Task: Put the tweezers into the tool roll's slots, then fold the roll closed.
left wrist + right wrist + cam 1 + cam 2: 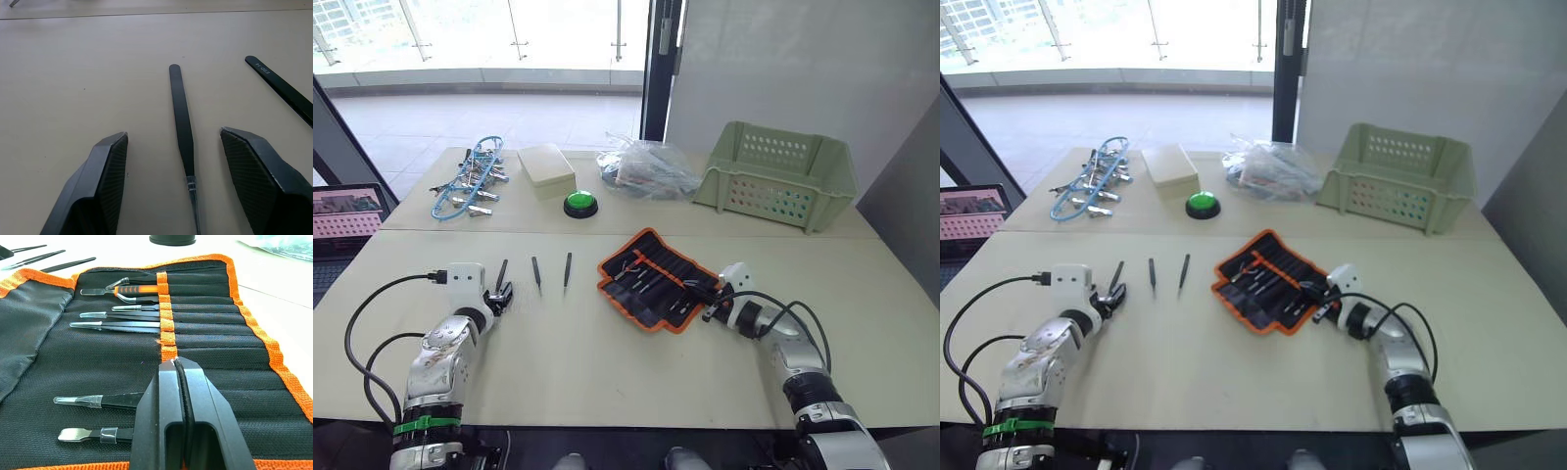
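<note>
The leftmost tweezers (pixel 182 117) are framed between the open fingers (pixel 100 181) of the left gripper (pixel 499 294), long axis running near-to-far; the right gripper's (pixel 178 382) fingers are closed empty over the tool roll (pixel 656 279).

Three slim black tweezers lay loose on the tabletop in a rough row, well left of the roll: first (pixel 501 275), second (pixel 536 274), third (pixel 567 269), roughly parallel, slightly splayed, not touching. Left wrist view: the first tweezer lay flat, its pointed tip toward the camera. The tool roll (pixel 651 278) lay unrolled and flat, black fabric with orange edging, set diagonal to the tabletop edge. The slots (pixel 205 323) ran in a row along an orange strip. Several slots held tools, handles tucked in, clear-capped tips sticking out; some middle slots were empty.
</note>
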